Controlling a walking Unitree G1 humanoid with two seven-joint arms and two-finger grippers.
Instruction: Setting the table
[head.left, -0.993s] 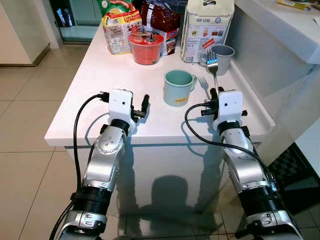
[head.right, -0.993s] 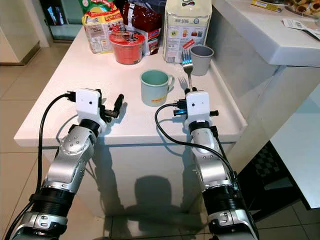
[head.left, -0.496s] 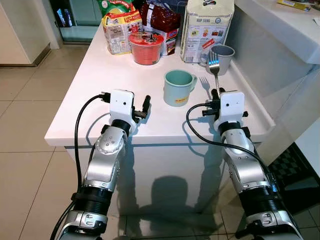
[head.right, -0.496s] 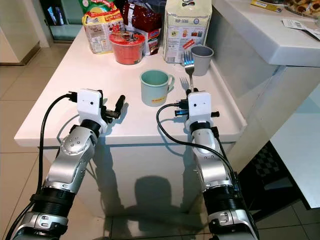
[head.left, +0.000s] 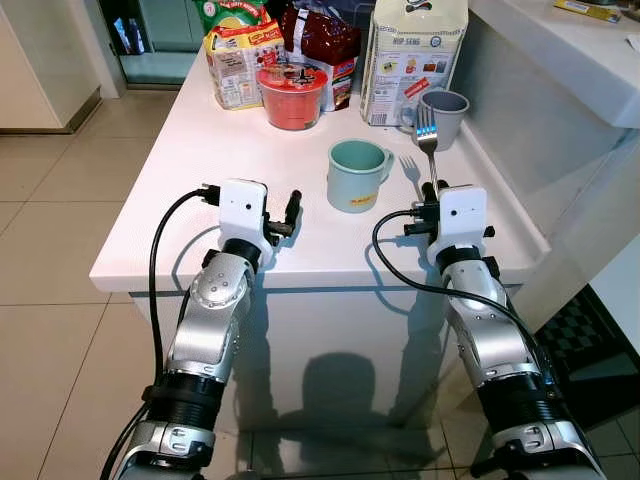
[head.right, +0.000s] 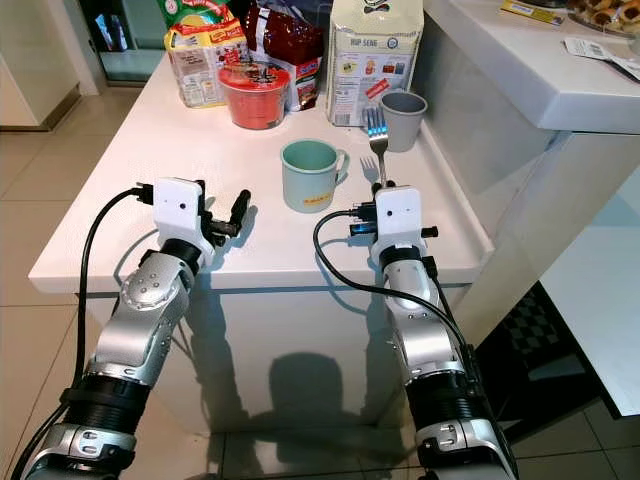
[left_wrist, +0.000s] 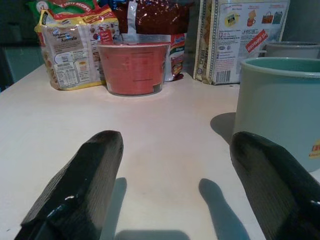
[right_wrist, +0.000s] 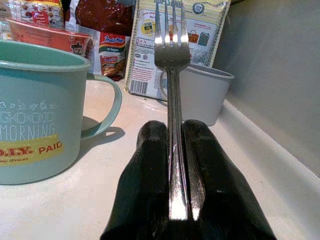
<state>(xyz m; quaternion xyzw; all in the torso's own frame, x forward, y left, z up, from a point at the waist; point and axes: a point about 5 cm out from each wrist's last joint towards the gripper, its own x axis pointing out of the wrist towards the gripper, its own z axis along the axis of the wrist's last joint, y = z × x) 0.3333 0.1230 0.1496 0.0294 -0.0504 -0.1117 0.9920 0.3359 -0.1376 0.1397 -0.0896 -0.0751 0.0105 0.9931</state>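
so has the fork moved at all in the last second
No. The fork, clamped in the right hand, has stayed about where it was, its tines still against the grey cup.

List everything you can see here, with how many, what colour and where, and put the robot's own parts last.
Mug: one, pale green, middle of the counter, handle toward the robot's right.
Fork: one, silver, held tines up just right of the mug.
Cup: one, grey, beyond the fork near the wall.
Noodle cup: one, red, far side of the counter.
Food packets: several, yellow, dark red and cream, along the far edge.
Counter: one, white.
Floor: beige tiles.
Left gripper: fingers apart, low over the counter, left of the mug.
Right gripper: clamped on the fork's handle.
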